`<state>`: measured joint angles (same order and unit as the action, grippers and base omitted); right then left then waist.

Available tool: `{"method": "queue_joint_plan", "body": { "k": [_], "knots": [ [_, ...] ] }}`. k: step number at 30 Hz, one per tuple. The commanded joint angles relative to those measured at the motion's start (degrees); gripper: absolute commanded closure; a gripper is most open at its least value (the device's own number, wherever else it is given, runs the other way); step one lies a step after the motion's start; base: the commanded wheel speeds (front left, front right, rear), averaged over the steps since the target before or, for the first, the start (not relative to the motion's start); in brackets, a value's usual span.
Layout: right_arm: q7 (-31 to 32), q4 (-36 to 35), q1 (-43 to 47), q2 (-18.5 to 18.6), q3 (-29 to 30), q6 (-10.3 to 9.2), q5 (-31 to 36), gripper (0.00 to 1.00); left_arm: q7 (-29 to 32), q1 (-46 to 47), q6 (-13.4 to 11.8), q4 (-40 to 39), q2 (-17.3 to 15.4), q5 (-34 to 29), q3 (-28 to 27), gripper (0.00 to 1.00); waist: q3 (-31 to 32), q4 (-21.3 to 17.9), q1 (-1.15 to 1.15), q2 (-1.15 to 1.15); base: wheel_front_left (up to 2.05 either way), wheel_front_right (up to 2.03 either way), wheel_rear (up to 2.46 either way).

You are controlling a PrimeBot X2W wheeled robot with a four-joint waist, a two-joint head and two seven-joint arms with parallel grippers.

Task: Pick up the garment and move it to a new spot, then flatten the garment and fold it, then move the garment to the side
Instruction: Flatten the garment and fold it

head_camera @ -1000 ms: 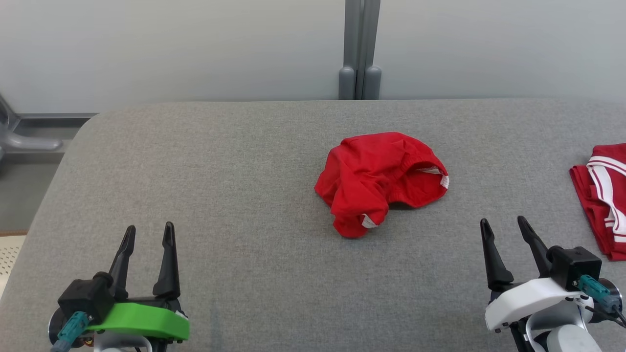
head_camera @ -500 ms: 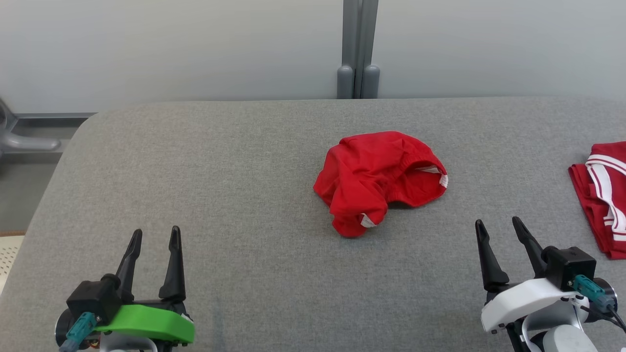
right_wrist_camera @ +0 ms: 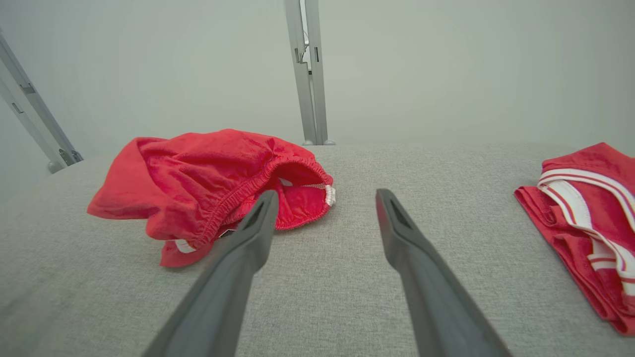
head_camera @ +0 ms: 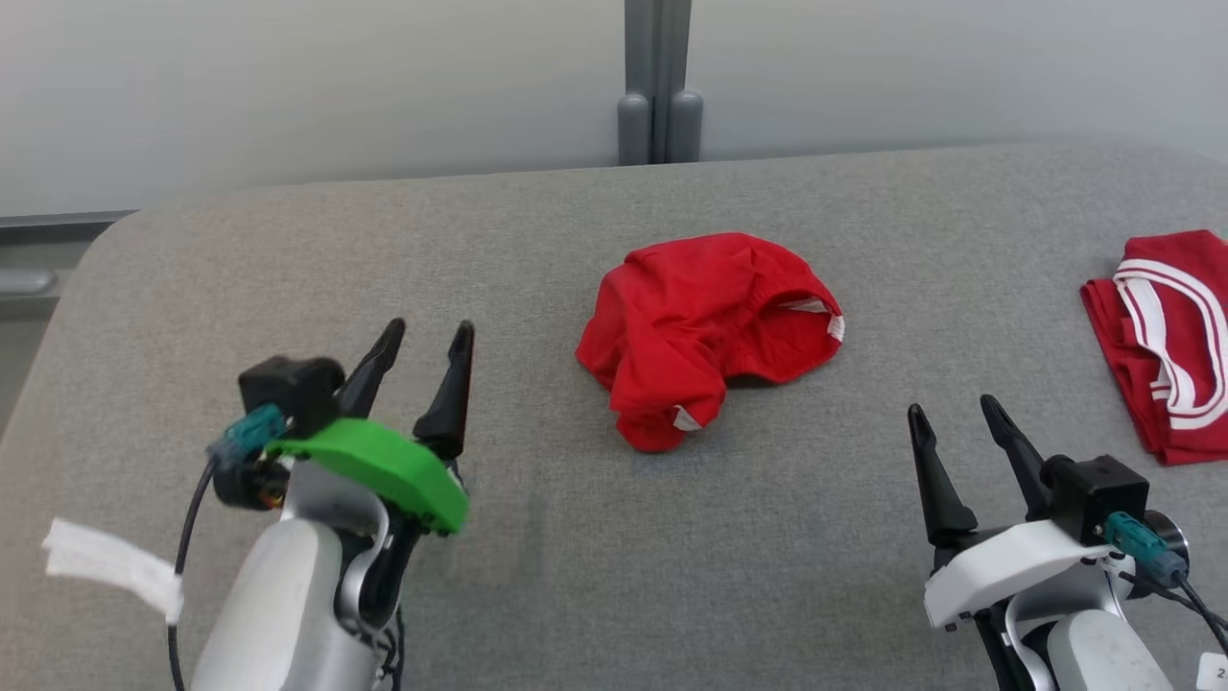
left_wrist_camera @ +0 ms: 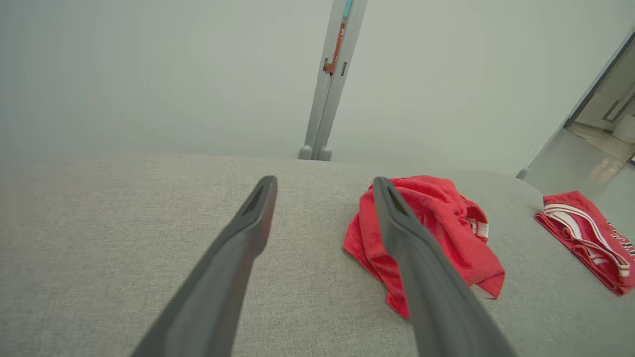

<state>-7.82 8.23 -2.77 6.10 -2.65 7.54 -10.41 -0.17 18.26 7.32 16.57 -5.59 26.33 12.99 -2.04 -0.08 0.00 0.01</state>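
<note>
- Step 1, pickup: red shorts crumpled on grey table, untouched.
- left gripper & right gripper: jaws apart, empty.
- Nxt: reach in, pinch waistband.

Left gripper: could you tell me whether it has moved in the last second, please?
Yes. The left gripper has advanced forward and to its right, now much nearer the crumpled red garment.

wall: pale grey panels; post: grey, central; table: grey fabric; light: even
</note>
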Motion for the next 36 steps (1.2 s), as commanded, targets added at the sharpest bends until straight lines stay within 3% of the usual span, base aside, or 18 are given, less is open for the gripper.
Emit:
{"method": "queue_joint_plan", "body": {
  "k": [1,7,15,21,23,24,25,31,36],
  "knots": [
    [0.0,0.0,-0.6,0.2,-0.3,-0.11,0.0,0.00,2.5,2.4,0.2,1.2,0.5,1.4,1.0,0.00,-2.0,-3.0,0.00,-0.01,0.00,0.00,0.00],
    [-0.5,0.8,-2.1,0.0,-1.9,-0.11,-0.4,0.00,11.2,10.3,-2.2,7.2,2.0,4.7,3.2,0.00,-3.7,-8.4,0.00,-0.01,0.00,0.00,0.00],
    [-1.6,2.0,-3.0,-0.1,-2.3,-0.11,-0.4,0.00,15.5,14.8,-5.0,12.3,2.5,8.1,4.9,0.00,-4.9,-14.9,0.00,-0.01,0.00,0.00,0.00],
    [-2.3,2.6,-2.7,-0.3,-2.3,-0.11,-0.8,0.00,19.7,15.5,-9.4,15.7,1.6,6.8,5.7,0.00,-5.0,-17.6,0.00,-0.01,0.00,0.00,0.00],
    [-2.5,2.8,-2.8,-0.4,-2.3,-0.11,-0.9,0.00,21.0,15.4,-9.6,16.2,1.5,7.2,5.9,0.00,-5.0,-18.0,0.00,-0.01,0.00,0.00,0.00],
    [-2.4,2.9,-2.9,-0.4,-2.4,-0.11,-0.9,0.00,21.1,15.3,-9.0,16.0,1.5,7.6,6.0,0.13,-5.0,-18.2,0.00,-0.01,0.00,0.00,0.00],
    [-2.5,3.0,-2.9,-0.4,-2.4,-0.11,-0.9,0.00,20.6,15.4,-8.2,15.3,1.5,8.1,5.9,1.00,-4.9,-18.3,0.00,-0.01,0.00,0.00,0.00],
    [-2.3,3.0,-3.2,-0.6,-2.7,-0.11,-0.6,0.00,14.5,17.1,-2.5,11.3,2.3,14.0,5.5,1.00,-4.4,-18.6,0.00,-0.01,0.00,0.00,0.00],
    [-2.1,2.7,-3.4,-0.2,-2.4,-0.11,-0.7,0.00,6.4,20.5,-0.1,4.5,2.6,25.2,10.5,1.00,-4.2,-18.4,0.00,-0.01,0.00,0.00,0.00]
  ]
}}
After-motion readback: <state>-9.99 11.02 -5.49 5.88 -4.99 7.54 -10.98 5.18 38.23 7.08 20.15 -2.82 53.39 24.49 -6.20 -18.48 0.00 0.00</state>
